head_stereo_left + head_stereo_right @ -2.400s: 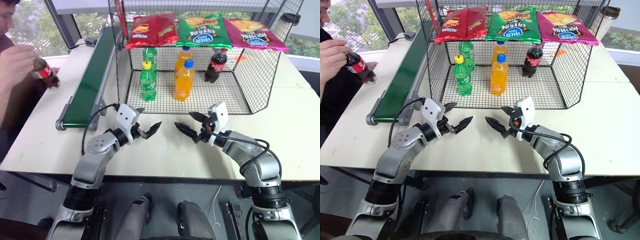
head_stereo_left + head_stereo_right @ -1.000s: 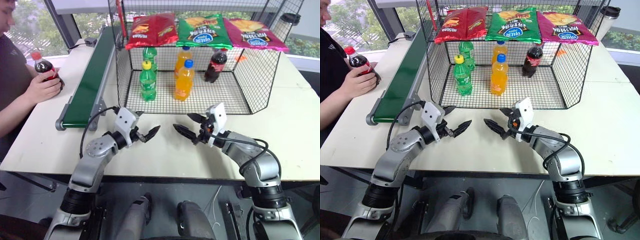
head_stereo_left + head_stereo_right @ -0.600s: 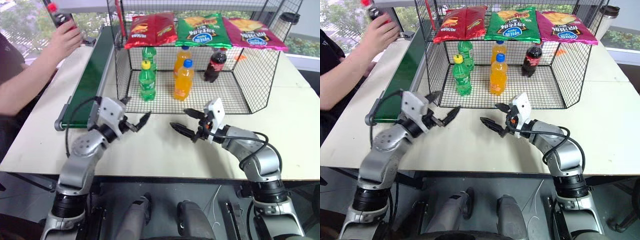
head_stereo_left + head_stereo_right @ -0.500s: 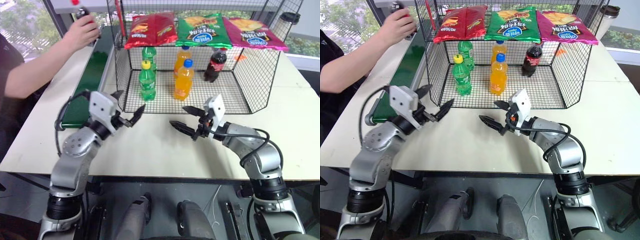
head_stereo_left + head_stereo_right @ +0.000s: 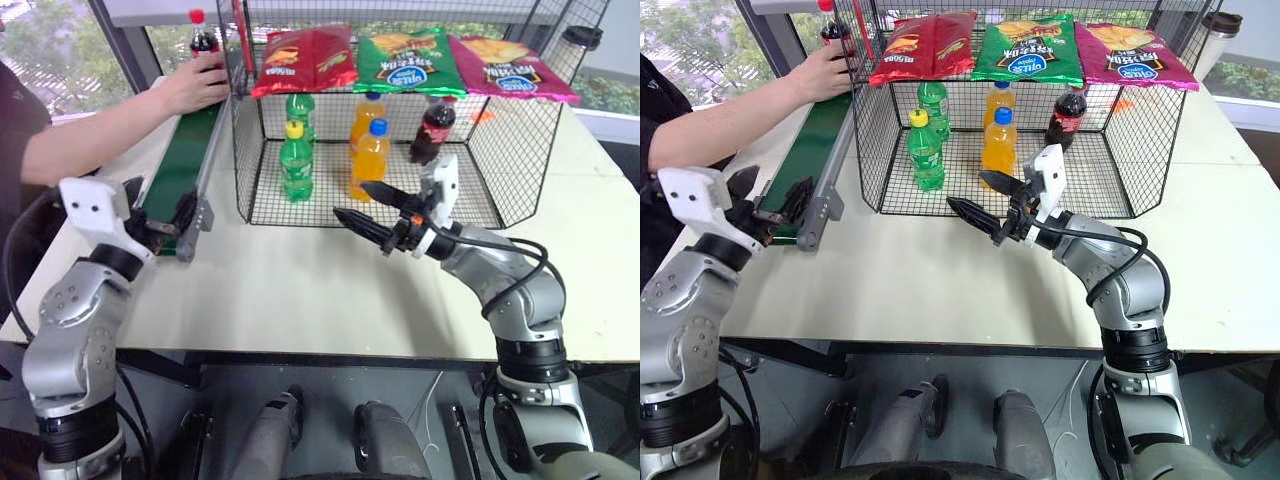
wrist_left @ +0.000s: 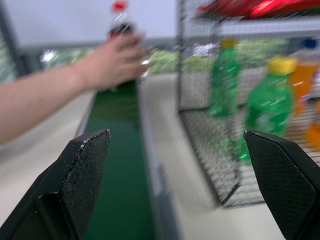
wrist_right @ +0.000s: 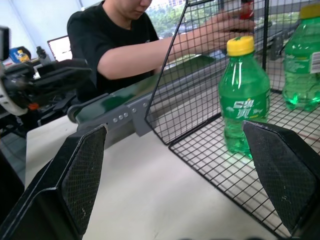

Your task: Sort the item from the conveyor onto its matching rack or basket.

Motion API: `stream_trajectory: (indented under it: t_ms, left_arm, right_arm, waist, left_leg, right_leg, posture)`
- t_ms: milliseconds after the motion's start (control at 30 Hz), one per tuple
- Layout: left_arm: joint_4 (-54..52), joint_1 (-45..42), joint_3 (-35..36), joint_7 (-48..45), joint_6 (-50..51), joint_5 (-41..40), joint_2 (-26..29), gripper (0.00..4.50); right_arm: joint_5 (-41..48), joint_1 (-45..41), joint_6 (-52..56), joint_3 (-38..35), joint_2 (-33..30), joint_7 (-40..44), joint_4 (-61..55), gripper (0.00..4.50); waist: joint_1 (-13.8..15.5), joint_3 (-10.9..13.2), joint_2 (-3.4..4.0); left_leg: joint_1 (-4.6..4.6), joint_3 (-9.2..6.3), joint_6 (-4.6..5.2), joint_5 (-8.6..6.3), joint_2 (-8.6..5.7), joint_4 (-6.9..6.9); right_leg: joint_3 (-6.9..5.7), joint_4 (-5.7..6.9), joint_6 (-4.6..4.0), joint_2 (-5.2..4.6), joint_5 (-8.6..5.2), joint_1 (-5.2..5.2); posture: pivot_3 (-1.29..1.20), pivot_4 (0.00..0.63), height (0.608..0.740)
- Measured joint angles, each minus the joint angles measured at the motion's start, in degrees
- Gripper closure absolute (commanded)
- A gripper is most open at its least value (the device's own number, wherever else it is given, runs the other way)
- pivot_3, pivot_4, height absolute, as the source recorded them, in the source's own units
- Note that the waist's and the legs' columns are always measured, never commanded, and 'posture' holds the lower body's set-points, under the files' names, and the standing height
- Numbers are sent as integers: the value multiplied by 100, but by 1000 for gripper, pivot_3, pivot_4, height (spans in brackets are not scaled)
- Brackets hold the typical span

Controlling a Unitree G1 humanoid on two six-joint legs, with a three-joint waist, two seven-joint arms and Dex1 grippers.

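Cola bottle (image 5: 205,45) upright on the conveyor's (image 5: 185,160) far end, cap up, a person's hand (image 5: 197,85) gripping it.
Your left gripper (image 5: 160,215) and right gripper (image 5: 372,210) are both spread, empty.

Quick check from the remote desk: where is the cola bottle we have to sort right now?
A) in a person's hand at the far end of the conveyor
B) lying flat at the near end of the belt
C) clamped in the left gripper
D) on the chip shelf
A: a person's hand grips the cola bottle upright over the far end of the conveyor; the left gripper is open and empty.
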Motion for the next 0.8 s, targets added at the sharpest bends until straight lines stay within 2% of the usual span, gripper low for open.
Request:
stream_trajectory:
  t_ms: [600,800]
  left_arm:
    - [289,351,150,286,-259,164,1,0]
    - [378,343,91,326,-384,251,0,0]
  right_arm:
    - [-109,166,-54,299,-59,171,-47,30]
    - [-251,282,-208,427,-257,388,-126,30]
  waist:
    - [1,0,0]
    - [3,0,0]
  left_leg:
    - [0,0,-1,-1,0,0]
    - [0,0,-2,-1,0,0]
  right_leg:
    - [3,-3,-2,-2,-1,-7]
    - [2,-5,-2,-2,-1,-8]
  posture:
    - [0,150,738]
    - [0,150,738]
